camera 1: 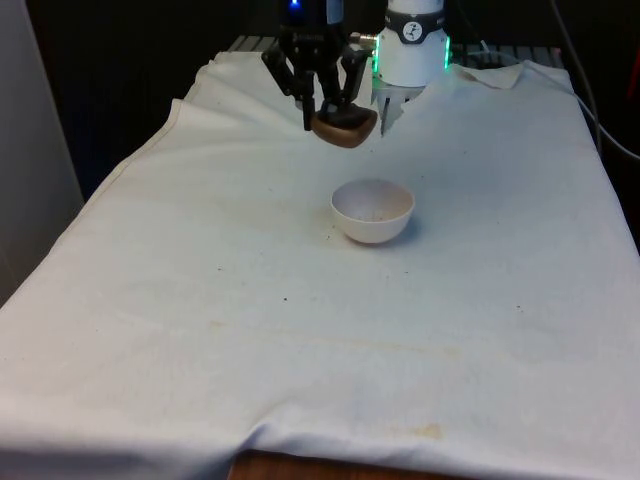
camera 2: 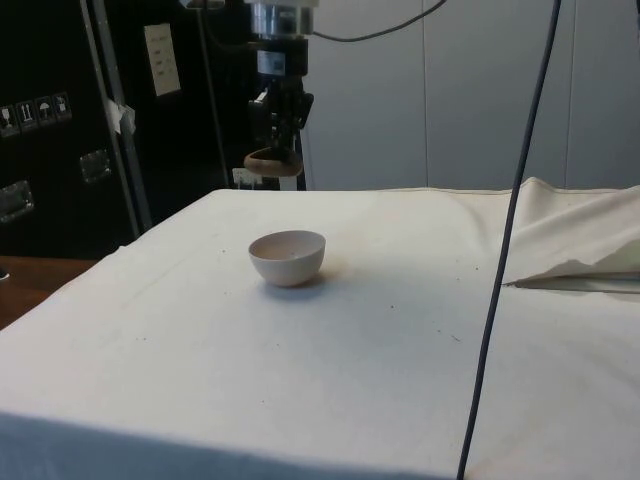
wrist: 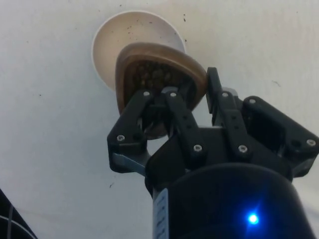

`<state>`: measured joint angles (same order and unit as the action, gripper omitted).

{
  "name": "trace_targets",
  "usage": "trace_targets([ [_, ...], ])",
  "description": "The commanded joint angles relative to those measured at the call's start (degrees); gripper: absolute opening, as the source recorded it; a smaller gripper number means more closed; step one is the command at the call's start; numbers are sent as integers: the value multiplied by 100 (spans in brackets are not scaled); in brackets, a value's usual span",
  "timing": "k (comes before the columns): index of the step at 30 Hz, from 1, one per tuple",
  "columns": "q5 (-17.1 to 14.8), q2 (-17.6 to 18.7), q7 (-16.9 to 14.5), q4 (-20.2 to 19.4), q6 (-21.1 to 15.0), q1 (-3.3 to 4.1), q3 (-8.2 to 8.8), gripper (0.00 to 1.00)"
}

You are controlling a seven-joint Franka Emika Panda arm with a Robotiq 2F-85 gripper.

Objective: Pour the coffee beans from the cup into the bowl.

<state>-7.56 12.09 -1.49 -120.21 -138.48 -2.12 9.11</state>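
clamping the brown cup, the pincer hangs above the bowl; wrist view reveals beans.

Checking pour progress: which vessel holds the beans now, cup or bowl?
The brown cup, gripped by the end effector; the white bowl looks nearly empty.

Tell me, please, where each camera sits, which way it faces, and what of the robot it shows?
Front view: looks along the table at the bowl; shows the gripper holding the cup above the cloth.
Side view: sits at the table's side; shows the bowl with the gripper and cup raised beyond it.
Wrist view: looks down past the fingers into the cup, beans inside, bowl beneath.
Shared: all three show cup, bowl and gripper.
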Motion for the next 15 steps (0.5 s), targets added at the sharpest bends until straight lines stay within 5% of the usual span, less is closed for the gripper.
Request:
trace_targets([
  [1, 92, -11, 109, -17, -34, 17, 34, 6],
  [15, 23, -6, 378, -29, 0, 0, 34, 6],
])
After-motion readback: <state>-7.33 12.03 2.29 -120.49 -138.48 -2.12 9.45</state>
